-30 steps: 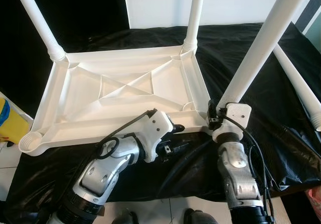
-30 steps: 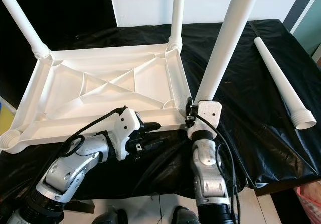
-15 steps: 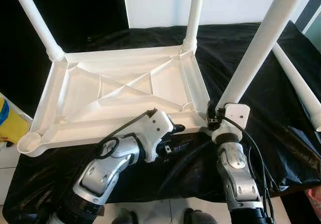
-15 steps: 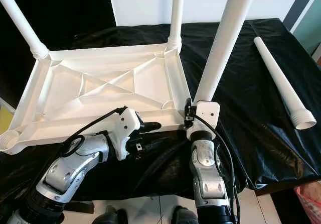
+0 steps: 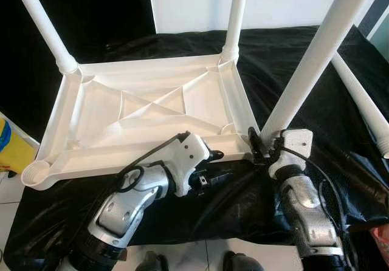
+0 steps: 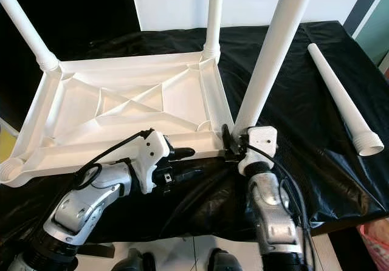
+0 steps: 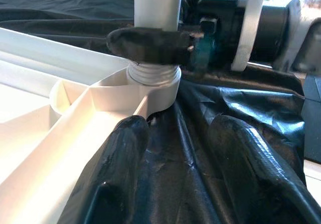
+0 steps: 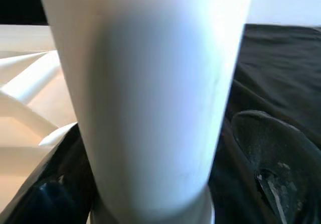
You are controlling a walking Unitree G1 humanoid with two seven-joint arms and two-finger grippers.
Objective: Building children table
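The white table top (image 5: 146,155) lies upside down on a black cloth. A white leg (image 5: 310,58) stands tilted in its near right corner socket (image 7: 155,86). My right gripper (image 5: 262,144) is around the base of this leg. One finger (image 7: 150,45) lies against the leg; the other finger (image 8: 273,163) stands a little off it, so the gripper is open. My left gripper (image 5: 213,166) hovers open above the cloth at the table's front rim, close to that socket, with only cloth between its fingers (image 7: 120,153).
Two more legs (image 5: 45,25) (image 5: 236,16) stand in the far corners. A loose leg (image 6: 340,98) lies on the cloth at the right. The near left socket (image 5: 37,172) has nothing in it. A yellow object (image 5: 7,146) sits left of the table.
My right wrist has swung out to the right while its fingers stay at the leg's base. The left arm has not moved.
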